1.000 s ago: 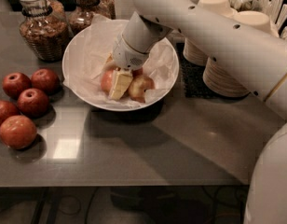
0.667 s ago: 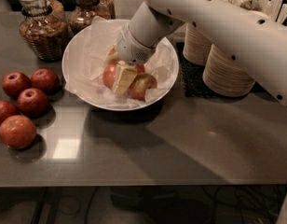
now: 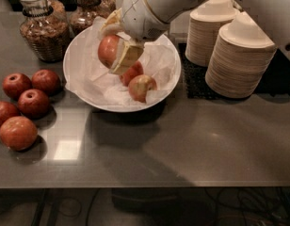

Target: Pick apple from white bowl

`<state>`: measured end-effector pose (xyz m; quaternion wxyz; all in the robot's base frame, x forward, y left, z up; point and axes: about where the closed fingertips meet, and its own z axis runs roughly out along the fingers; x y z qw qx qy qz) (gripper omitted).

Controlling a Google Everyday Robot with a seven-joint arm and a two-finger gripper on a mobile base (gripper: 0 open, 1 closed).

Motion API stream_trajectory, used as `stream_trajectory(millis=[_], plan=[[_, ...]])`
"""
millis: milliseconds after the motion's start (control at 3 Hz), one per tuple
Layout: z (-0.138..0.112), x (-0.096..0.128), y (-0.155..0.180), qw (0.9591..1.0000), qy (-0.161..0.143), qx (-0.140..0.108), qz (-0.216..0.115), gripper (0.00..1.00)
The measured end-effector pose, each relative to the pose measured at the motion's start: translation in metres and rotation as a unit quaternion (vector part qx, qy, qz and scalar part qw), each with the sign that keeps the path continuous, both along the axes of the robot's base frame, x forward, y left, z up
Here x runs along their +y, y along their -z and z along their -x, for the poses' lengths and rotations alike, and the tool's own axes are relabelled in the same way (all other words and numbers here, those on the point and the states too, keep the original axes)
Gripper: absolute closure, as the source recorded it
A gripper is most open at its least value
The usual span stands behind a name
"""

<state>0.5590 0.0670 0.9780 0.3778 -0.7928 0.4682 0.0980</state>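
My gripper (image 3: 115, 51) is shut on the apple (image 3: 108, 51), a pinkish-red one with pale yellow skin, and holds it lifted above the left half of the white bowl (image 3: 84, 91). One cream finger (image 3: 126, 56) presses the apple's right side, the other lies over its top left. The bowl is wide, shallow and lined with crinkled white paper. Two more apples lie in it: one (image 3: 141, 87) right of centre, one (image 3: 132, 73) partly behind the gripper.
Several dark red apples (image 3: 34, 102) lie on the grey counter left of the bowl. Two glass jars (image 3: 41, 25) stand behind at the far left. Two stacks of cream paper bowls (image 3: 239, 55) stand to the right on a black mat.
The gripper has risen out of the bowl with the apple in it, moving up and a little left. The arm has lifted with it. The other apples stayed in the bowl.
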Motion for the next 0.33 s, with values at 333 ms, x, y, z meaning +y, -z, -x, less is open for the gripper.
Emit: stream_trajectory(millis=[333], plan=[[0.0, 0.0, 0.0, 1.0, 0.0, 0.0, 0.0, 1.0]])
